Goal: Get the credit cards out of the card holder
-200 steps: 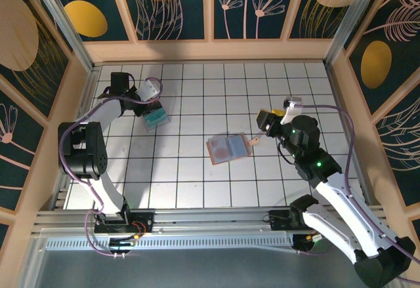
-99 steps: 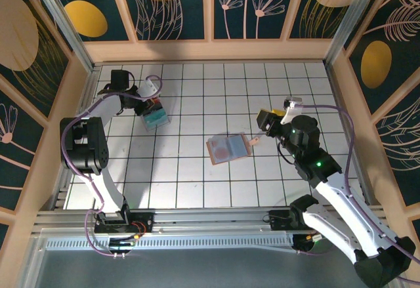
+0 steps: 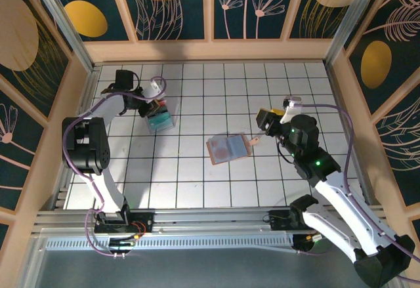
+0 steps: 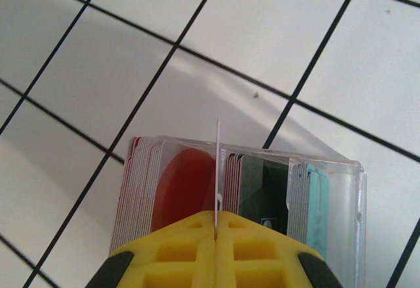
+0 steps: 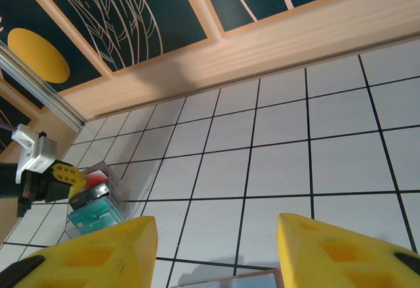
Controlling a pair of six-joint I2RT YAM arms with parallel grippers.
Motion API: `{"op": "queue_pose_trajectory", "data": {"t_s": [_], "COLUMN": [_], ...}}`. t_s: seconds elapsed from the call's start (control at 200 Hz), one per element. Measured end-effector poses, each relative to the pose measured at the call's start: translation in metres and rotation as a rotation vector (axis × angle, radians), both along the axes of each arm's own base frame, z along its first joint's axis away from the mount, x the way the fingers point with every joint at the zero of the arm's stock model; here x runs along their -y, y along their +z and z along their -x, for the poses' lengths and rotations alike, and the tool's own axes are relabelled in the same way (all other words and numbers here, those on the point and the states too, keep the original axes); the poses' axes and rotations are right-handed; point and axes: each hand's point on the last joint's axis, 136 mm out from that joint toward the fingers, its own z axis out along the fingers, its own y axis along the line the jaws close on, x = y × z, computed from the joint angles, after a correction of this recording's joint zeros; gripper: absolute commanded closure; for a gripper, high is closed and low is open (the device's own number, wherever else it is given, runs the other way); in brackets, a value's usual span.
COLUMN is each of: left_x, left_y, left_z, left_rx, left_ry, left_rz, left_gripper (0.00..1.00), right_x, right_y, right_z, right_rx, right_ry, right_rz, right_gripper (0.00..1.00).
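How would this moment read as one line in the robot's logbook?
left pincer: shut on card at clear box | right pincer: open, empty | wallet: open on table

Top: high at near edge, looking down on whole bench (image 3: 216,189). Left wrist: close above clear box (image 4: 341,173). Right wrist: low, oblique; same box.
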Motion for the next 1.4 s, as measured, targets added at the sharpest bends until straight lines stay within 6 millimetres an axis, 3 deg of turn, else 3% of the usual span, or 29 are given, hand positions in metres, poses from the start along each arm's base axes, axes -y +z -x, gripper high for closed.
{"op": "queue_pose_trajectory", "data": {"t_s": [0.23, 1.401], "left_x": [0.024, 0.016], "left_y": [0.002, 0.004], "left_z": [0.006, -0.001], "left_rx": [-0.016, -0.038], "left_ry": [-0.038, -0.061], "left_rz": [0.036, -0.043], "left_gripper": [1.00, 1.00], "right_x": [-0.001, -0.006], "right_y": [0.001, 0.004], "right_z": [0.000, 0.000], "right_rx": [0.005, 0.002], "right_ry": [0.002, 0.023], "right_rz": [-0.004, -0.038], "right_gripper": [0.49, 0.50]}}
